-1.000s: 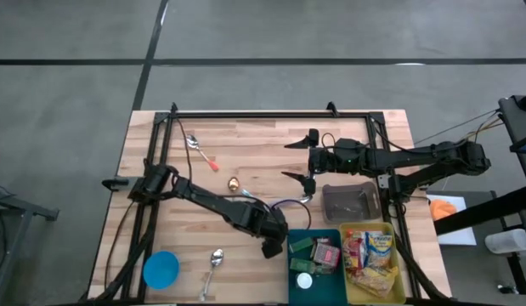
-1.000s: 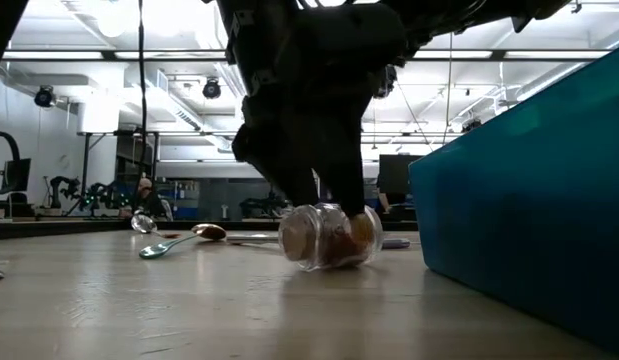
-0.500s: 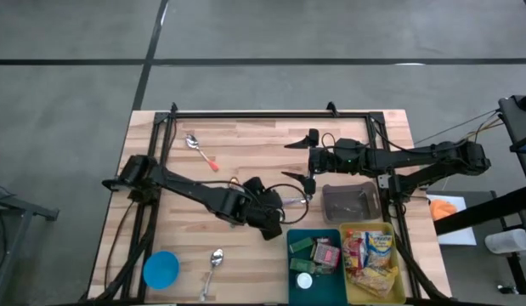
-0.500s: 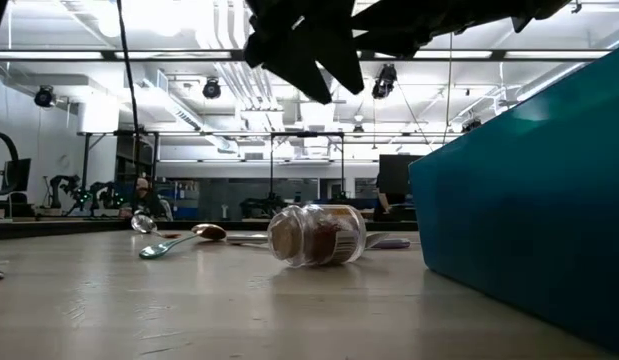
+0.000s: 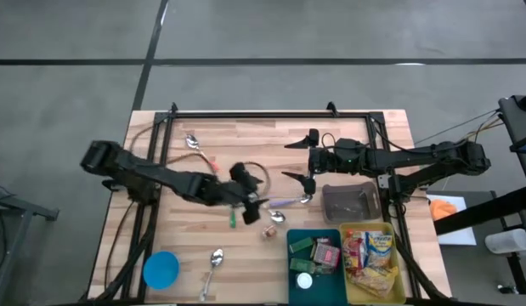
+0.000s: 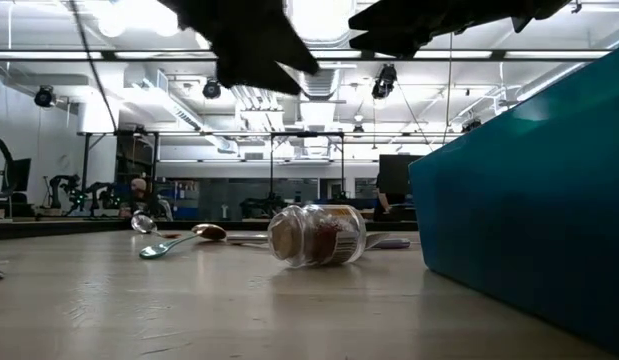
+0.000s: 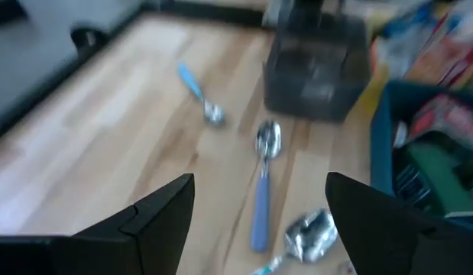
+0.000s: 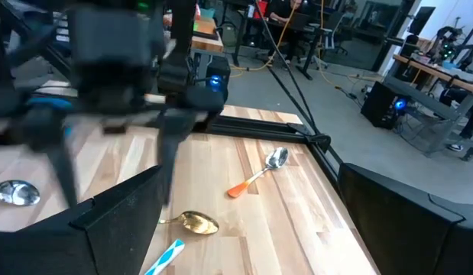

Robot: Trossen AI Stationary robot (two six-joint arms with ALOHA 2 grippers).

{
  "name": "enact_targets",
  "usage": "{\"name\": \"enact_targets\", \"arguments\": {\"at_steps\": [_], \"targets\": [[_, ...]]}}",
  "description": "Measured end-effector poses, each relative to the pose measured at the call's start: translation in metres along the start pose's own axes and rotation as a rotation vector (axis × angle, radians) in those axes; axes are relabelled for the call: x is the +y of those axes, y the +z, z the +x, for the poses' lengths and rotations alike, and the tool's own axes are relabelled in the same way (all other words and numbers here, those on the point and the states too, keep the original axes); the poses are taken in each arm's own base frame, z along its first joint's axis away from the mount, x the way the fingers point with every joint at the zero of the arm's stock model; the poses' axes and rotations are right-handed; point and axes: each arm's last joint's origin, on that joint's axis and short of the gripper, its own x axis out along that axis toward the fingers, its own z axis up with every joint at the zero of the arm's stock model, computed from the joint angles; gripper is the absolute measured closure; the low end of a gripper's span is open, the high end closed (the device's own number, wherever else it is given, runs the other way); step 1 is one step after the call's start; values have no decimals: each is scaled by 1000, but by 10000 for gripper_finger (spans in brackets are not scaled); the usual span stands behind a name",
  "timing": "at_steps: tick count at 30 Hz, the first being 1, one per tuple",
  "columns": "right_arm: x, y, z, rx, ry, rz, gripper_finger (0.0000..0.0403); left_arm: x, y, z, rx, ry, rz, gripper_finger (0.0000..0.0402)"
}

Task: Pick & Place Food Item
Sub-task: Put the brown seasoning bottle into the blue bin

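A small glass jar (image 6: 317, 235) with brown contents lies on its side on the wooden table (image 5: 195, 246), just left of the teal bin (image 5: 318, 255); in the high view the jar (image 5: 268, 230) is clear of both arms. My left gripper (image 5: 254, 200) hangs open above the table, up and slightly to the left of the jar, with nothing between its fingers (image 7: 259, 179). In the low view it shows only as a dark shape (image 6: 249, 40) at the top. My right gripper (image 5: 290, 160) waits open over the table's far middle (image 8: 250, 172).
Spoons lie scattered: an orange-handled one (image 5: 203, 151) far left, a purple-handled one (image 5: 288, 201), a green-handled one (image 5: 232, 217), a plain one (image 5: 213, 259). A grey tray (image 5: 350, 202) and a yellow bin (image 5: 373, 259) of packets stand at the right. A blue disc (image 5: 161, 269) lies near left.
My left gripper, which stood low with its fingers around the jar, has risen and drawn back toward the table's far left, tipping up from pointing down. The jar has stayed lying on the table, shifted and rolled slightly. My right arm has kept still.
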Motion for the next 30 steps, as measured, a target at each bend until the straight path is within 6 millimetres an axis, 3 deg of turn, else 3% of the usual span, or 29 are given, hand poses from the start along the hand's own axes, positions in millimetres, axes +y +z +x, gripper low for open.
{"name": "enact_targets", "arguments": {"at_steps": [7,10,20,23,30], "targets": [[0,0,0,0,0,0,18,54,-22,-48,-304,-2,-14,103],[0,0,0,0,0,0,18,80,-33,-70,-351,44,-56,103],[0,0,0,0,0,0,18,139,-51,-137,-388,213,-69,103],[0,0,0,-1,0,0,18,149,-58,-147,-386,208,-106,103],[0,0,0,-1,0,0,18,150,-71,-143,-378,154,-105,103]]}}
